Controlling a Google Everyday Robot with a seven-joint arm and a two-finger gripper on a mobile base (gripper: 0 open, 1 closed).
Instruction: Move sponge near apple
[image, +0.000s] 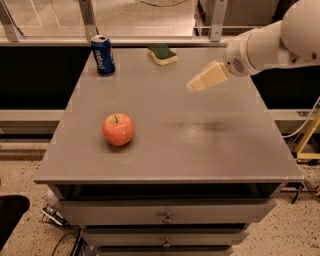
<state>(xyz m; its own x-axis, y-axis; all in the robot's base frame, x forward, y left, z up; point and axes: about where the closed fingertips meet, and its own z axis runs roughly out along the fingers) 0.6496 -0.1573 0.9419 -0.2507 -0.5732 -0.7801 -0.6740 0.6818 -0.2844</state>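
The sponge (162, 54), pale yellow with a dark green top, lies at the far edge of the grey tabletop, near the middle. The red-orange apple (118, 129) stands at the front left of the table. My gripper (194, 86) hangs above the table's right-centre, pointing left and down, on a white arm that comes in from the upper right. It is to the right of and nearer than the sponge, apart from it, and holds nothing that I can see.
A blue soda can (103, 55) stands upright at the far left of the table (225, 155), left of the sponge. Drawers sit below the tabletop. A metal railing runs behind the table. Cables lie on the speckled floor at lower left.
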